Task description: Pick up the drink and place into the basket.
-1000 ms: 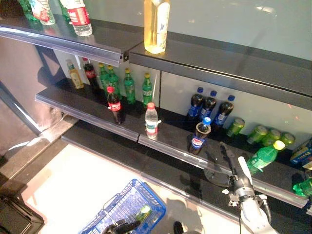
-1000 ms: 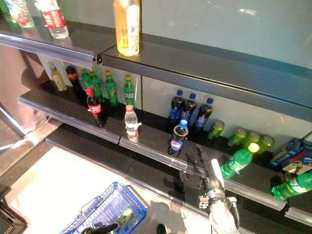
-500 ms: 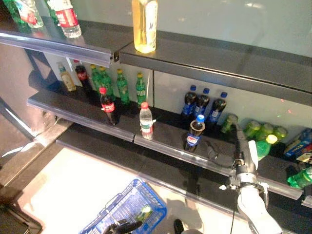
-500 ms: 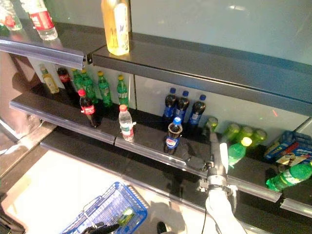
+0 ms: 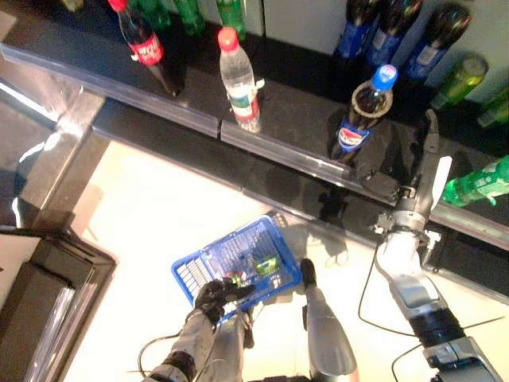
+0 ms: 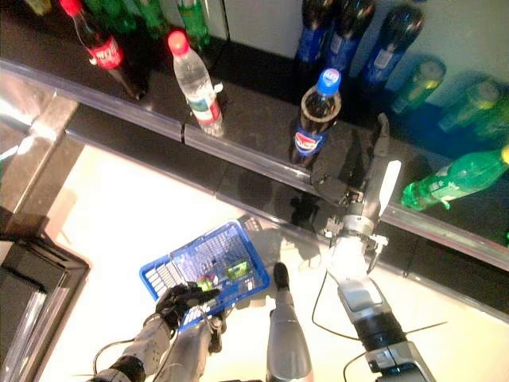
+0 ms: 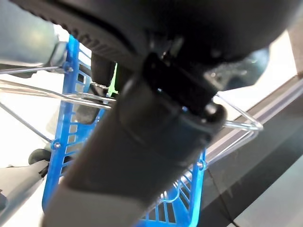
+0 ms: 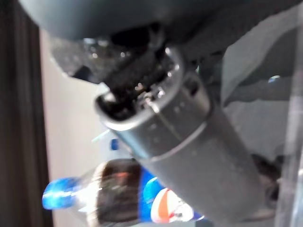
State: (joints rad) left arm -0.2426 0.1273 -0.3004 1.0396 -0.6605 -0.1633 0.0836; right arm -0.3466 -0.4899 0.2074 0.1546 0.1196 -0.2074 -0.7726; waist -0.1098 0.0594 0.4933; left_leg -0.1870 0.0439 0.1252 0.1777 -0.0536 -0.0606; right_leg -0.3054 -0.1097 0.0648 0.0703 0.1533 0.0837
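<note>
Right now the cola bottle (image 5: 359, 115) with the blue cap stands upright near the front edge of the dark shelf (image 5: 286, 127), and the right robot hand (image 5: 428, 155) is raised just beside it, fingers straight and not yet around anything. Judging by the dark fill, the bottle is full, so fairly heavy for its size, stiff plastic with a smooth, likely slippery label; the middle of the body, around the label, looks like the safest place to take hold, since the neck is narrow and a push near the cap could tip it. Down low, the left robot hand (image 5: 211, 294) is curled round the wire handle of the blue basket (image 5: 266, 239), which holds a small green item already. A water bottle (image 5: 239, 79) and a red-capped cola bottle (image 5: 145, 48) stand further along the same shelf, and a green bottle (image 5: 477, 183) stands upright past the right robot hand. Below the shelf runs a pale floor (image 5: 151, 207).
</note>
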